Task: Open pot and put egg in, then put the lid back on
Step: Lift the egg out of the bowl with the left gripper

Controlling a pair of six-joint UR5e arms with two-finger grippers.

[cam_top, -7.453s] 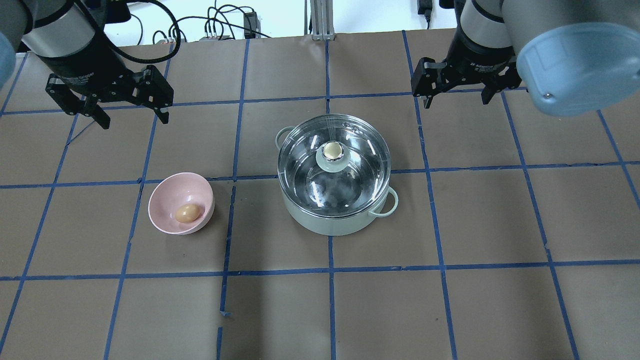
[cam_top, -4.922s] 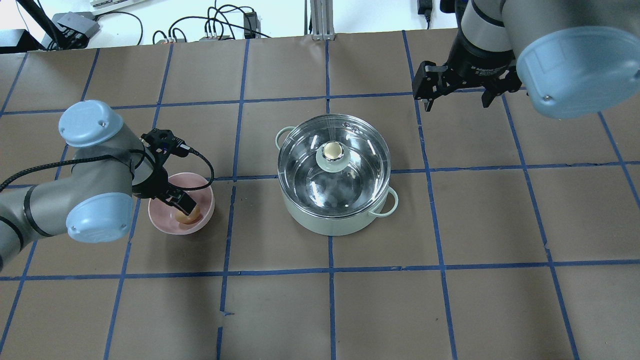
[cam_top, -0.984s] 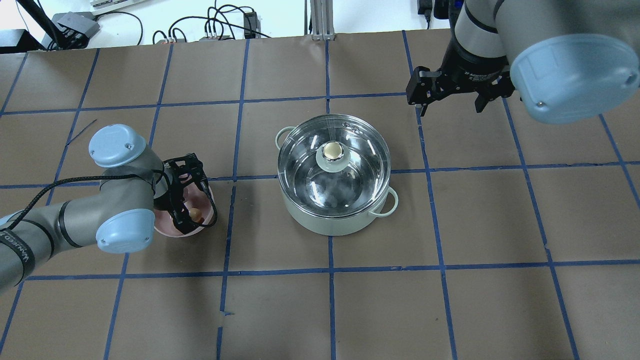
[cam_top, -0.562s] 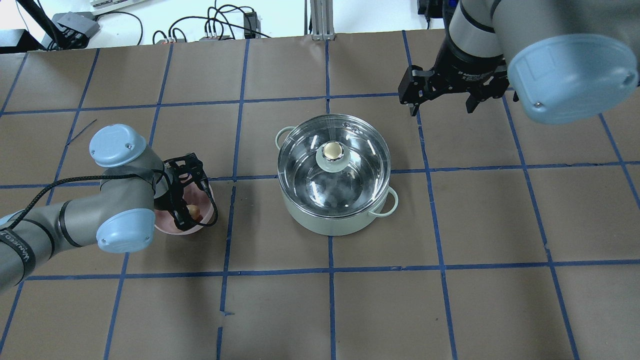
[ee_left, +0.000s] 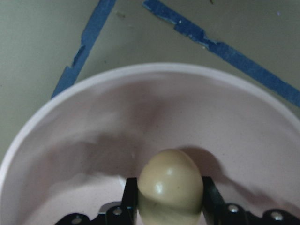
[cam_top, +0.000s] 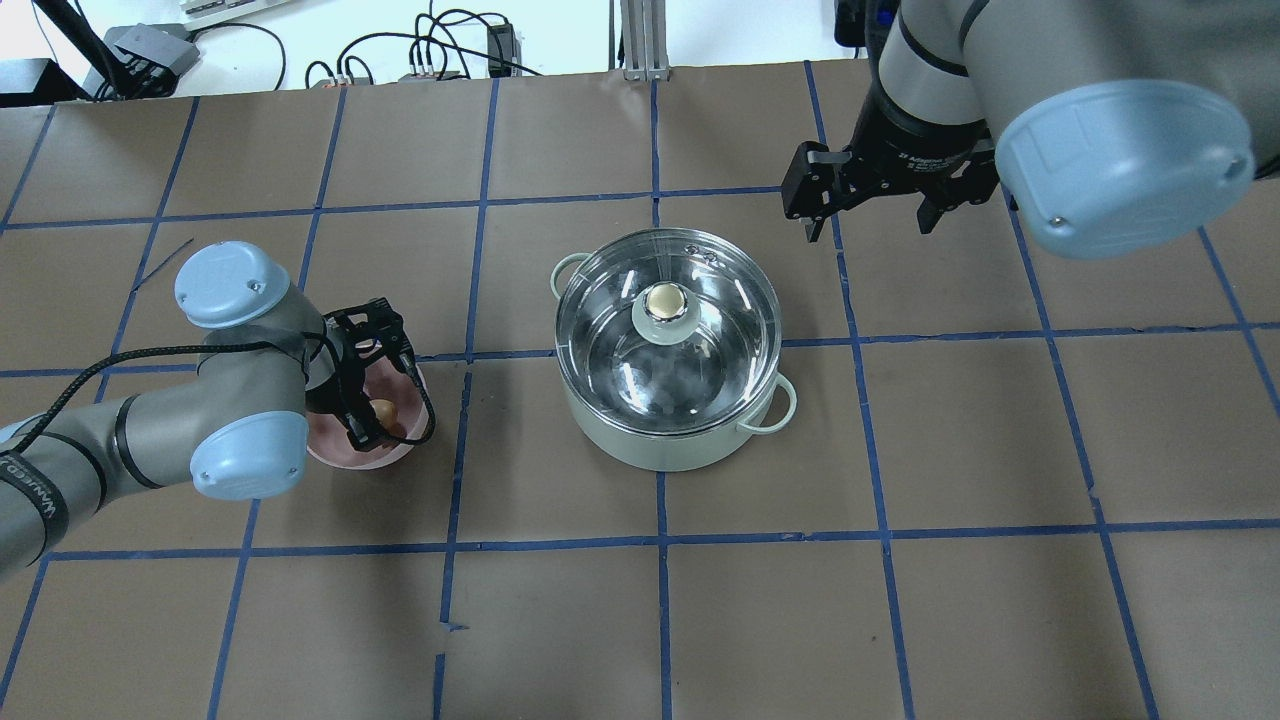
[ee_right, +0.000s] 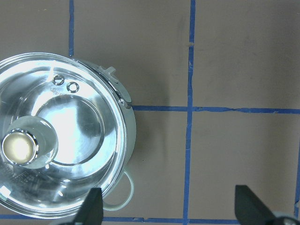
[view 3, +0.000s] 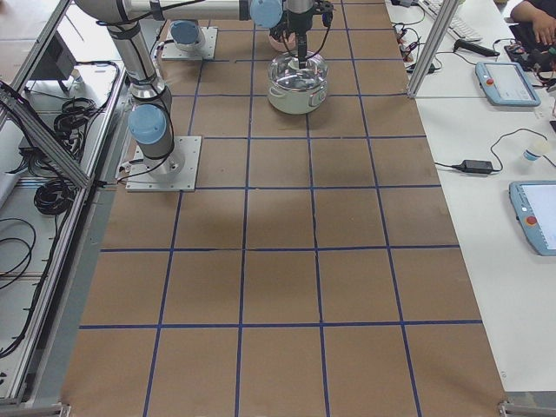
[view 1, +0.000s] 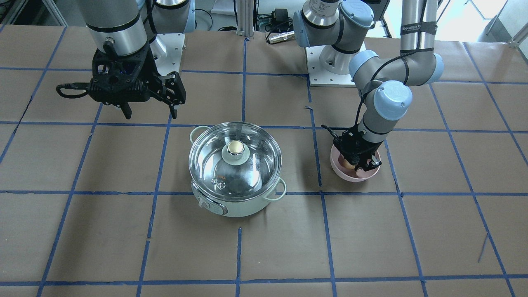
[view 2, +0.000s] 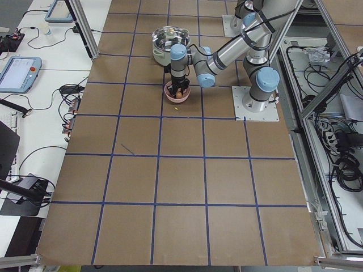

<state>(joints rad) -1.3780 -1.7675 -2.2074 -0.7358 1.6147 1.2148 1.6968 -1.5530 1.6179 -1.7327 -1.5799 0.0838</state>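
The mint-green pot (cam_top: 665,445) stands mid-table with the glass lid (cam_top: 715,300) on it; both also show in the front view, pot (view 1: 241,206) and lid (view 1: 251,165). My left gripper (cam_top: 378,420) reaches down into a pink bowl (cam_top: 338,456) and is shut on the tan egg (cam_top: 383,410). The left wrist view shows the egg (ee_left: 171,187) clamped between both fingers just above the bowl's floor (ee_left: 93,140). My right gripper (cam_top: 865,215) is open and empty, hovering beyond the pot's back right. The right wrist view shows the lid (ee_right: 79,122) to one side of it.
The table is brown paper with a blue tape grid (cam_top: 660,540). The pink bowl (view 1: 357,176) sits about one grid square from the pot on my left side. Cables and equipment (cam_top: 440,50) lie past the far edge.
My left arm came down from the back left into the bowl and shut on the egg; over the last second the egg has shifted slightly. My right gripper has drifted left toward the pot.
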